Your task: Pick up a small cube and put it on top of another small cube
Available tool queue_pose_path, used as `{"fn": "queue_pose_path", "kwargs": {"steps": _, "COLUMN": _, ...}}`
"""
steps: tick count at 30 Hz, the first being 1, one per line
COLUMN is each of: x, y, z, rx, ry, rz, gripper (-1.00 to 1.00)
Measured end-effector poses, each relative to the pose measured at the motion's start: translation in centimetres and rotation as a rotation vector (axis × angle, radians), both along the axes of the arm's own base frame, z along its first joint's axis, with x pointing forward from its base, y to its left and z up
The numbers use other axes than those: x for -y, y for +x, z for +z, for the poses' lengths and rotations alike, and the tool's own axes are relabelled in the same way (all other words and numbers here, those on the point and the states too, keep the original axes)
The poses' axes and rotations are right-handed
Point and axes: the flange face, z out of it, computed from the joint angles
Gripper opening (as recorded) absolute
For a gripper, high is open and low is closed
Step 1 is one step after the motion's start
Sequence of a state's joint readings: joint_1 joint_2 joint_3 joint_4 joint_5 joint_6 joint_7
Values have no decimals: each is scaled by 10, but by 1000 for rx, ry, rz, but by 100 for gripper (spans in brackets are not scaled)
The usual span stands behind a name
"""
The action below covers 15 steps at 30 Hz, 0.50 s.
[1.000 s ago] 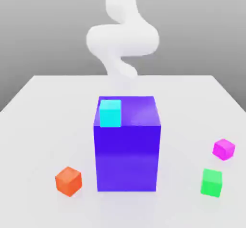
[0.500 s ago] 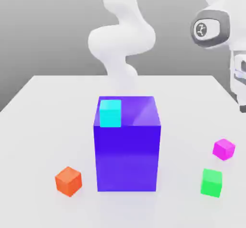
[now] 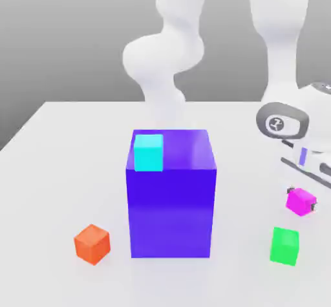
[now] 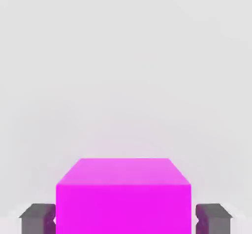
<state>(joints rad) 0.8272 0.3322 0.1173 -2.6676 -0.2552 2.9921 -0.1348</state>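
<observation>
My tool (image 3: 301, 200) grips the magenta cube (image 3: 300, 201) on the surface (image 3: 64, 170). I judge a straight lift best, before carrying toward the cyan cube (image 3: 148, 152).

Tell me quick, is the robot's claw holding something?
Gripper: shut on the small pink cube, one finger on each side.

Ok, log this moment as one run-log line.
phase: grasp | gripper: shut on magenta cube, still on table | cyan cube: atop blue-purple block | stacking: not yet done
</observation>
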Motion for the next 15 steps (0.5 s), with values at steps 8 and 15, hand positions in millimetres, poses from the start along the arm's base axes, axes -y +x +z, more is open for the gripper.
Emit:
{"fn": "queue_pose_path", "kwargs": {"steps": 8, "x": -1, "y": 0, "z": 44, "rx": 1, "ry": -1, "rz": 0, "gripper": -100}}
{"fn": "queue_pose_path", "kwargs": {"steps": 15, "x": 51, "y": 99, "z": 90, "rx": 6, "ry": -6, "rz": -414, "gripper": -100}}
